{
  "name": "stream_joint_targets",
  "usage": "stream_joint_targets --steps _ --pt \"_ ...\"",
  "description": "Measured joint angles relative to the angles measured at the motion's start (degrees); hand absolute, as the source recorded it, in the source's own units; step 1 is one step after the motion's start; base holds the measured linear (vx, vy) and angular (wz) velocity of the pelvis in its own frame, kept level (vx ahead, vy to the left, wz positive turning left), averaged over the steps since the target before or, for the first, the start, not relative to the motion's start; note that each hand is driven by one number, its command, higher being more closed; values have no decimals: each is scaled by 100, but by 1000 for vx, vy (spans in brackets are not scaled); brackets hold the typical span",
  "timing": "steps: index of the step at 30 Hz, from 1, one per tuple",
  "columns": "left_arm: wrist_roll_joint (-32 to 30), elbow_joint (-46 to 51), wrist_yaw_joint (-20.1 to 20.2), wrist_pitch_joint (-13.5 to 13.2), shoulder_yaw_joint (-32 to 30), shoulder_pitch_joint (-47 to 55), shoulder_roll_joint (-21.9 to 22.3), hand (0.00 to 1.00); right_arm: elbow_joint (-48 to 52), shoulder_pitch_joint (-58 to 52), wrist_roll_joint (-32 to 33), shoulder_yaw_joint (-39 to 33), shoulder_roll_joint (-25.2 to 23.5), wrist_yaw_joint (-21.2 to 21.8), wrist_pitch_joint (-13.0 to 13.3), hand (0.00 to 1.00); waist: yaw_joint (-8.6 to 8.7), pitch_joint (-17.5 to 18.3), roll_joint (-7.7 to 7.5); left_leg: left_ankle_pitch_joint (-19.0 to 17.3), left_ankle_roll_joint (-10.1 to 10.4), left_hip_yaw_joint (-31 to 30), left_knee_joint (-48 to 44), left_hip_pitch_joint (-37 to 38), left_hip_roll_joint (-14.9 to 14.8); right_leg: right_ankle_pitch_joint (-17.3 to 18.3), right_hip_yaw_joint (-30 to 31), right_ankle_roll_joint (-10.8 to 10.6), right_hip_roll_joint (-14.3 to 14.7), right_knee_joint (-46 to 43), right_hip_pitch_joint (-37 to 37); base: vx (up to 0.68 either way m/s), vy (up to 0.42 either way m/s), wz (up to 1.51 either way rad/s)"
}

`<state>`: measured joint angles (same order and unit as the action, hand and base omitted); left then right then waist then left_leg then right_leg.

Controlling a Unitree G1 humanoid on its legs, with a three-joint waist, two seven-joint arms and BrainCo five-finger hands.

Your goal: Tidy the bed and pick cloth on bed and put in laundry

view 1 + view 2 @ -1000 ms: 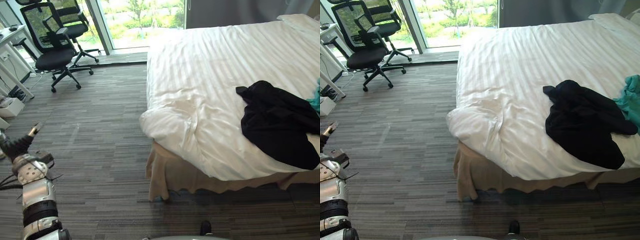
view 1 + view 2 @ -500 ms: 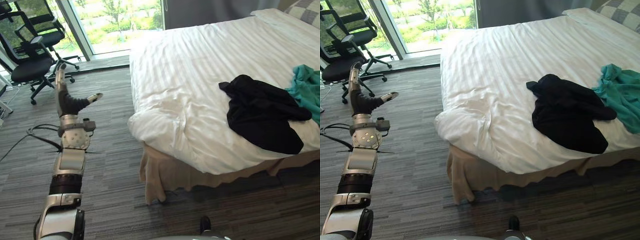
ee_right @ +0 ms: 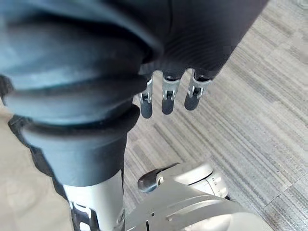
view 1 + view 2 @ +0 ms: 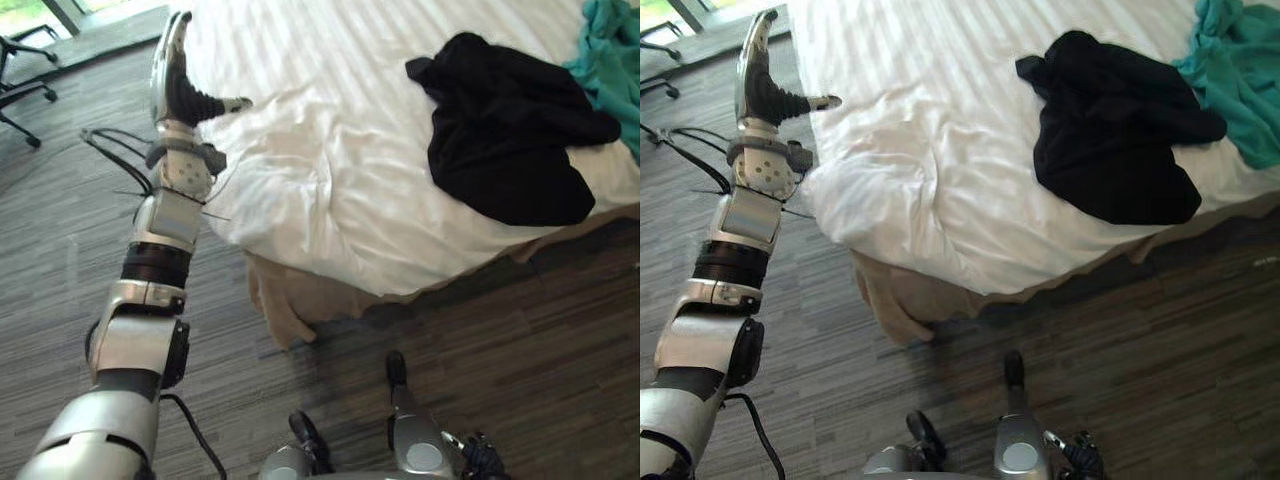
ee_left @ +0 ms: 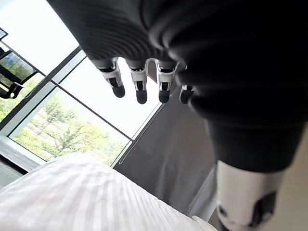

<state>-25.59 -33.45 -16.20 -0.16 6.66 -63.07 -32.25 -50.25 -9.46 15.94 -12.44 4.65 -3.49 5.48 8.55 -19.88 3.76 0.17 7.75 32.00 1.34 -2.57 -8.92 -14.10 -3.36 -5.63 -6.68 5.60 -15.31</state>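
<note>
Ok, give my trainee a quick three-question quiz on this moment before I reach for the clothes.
1. True or false: the left hand is raised beside the bed, fingers straight, holding nothing.
2. What colour is the cloth lying beside the black cloth? A red, B teal, C yellow.
3. In one word: what does the right hand hold?
Key: 1 true; 2 B, the teal cloth; 3 nothing.

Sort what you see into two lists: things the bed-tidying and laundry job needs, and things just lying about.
Job: white duvet; black cloth; teal cloth; left robot hand, open, raised beside the duvet's corner.
Lying about: office chair; carpet.
</note>
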Motion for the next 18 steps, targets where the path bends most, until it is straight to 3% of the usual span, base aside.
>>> stream_joint_targets --steps 6,10,16,17,18 --pt "-234 -732 254 199 215 -489 -4 0 50 42 263 -11 -67 0 96 0 2 -416 -36 -18 -12 126 -114 -275 -31 -2 108 2 24 -72 -274 -14 -10 -9" --pt "-289 -1065 485 215 274 -577 3 0 90 130 411 -9 -107 -10 98 0 11 -674 -145 -30 -19 173 -214 -479 -90 -3 173 1 33 -157 -535 -28 -16 -5" --pt "-218 -1640 700 217 257 -564 70 0 322 141 432 35 -168 -8 142 0 -29 -790 -278 -99 12 447 -311 -606 -160 -33 366 10 98 -217 -807 -7 0 -16" --pt "-199 -1657 740 208 263 -557 73 100 366 140 433 54 -179 -9 168 0 -28 -792 -283 -187 9 466 -457 -645 -220 -34 382 10 117 -223 -805 -1 5 -17" --pt "-190 -1659 753 202 268 -551 73 100 386 140 433 60 -178 -7 178 0 -35 -791 -283 -231 18 480 -526 -663 -248 -34 401 10 129 -227 -805 7 -1 -19"
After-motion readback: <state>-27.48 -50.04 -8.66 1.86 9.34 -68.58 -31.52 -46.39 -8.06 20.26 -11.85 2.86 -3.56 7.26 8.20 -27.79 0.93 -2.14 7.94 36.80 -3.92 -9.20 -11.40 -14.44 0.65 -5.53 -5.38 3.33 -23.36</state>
